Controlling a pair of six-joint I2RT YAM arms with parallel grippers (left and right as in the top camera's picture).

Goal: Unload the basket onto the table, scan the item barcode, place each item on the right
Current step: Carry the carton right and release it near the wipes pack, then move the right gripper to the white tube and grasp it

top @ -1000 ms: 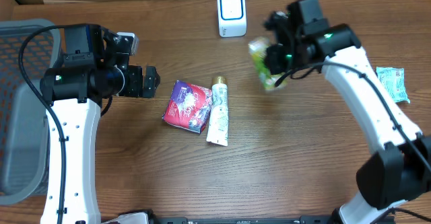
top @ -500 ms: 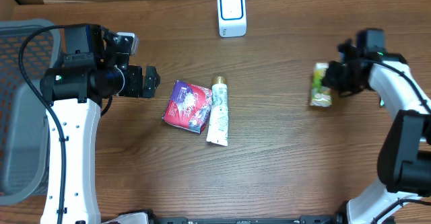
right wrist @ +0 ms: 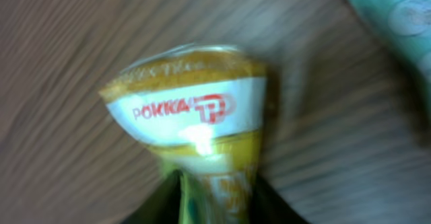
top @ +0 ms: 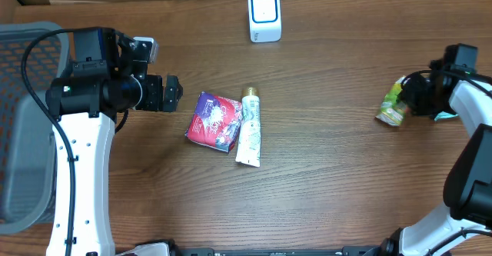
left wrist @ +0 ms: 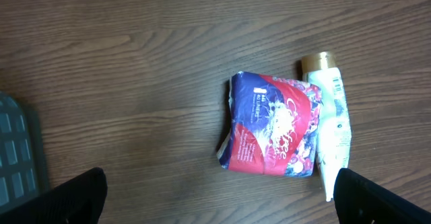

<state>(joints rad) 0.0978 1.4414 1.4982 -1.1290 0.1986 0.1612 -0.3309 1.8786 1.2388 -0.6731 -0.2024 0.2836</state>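
Yellow-green wrapping showed at three o'clock on the bench (top: 330,187) — one drink pouch (top: 391,110), tilted at the tips of the right claw (top: 410,104). One scanner (top: 264,15) stood at twelve, one basket (top: 23,64) at nine; the left claw (top: 171,93) hung spread wide. Left wrist: one purple packet (left wrist: 273,126), one tube (left wrist: 331,126) touching its three o'clock side. Right wrist: the pouch filled the lower middle of the view, one teal packet (right wrist: 397,9) at one o'clock — whether that claw pinched the pouch could not be told. Likely light, smooth, crushable; best held across flat sides.
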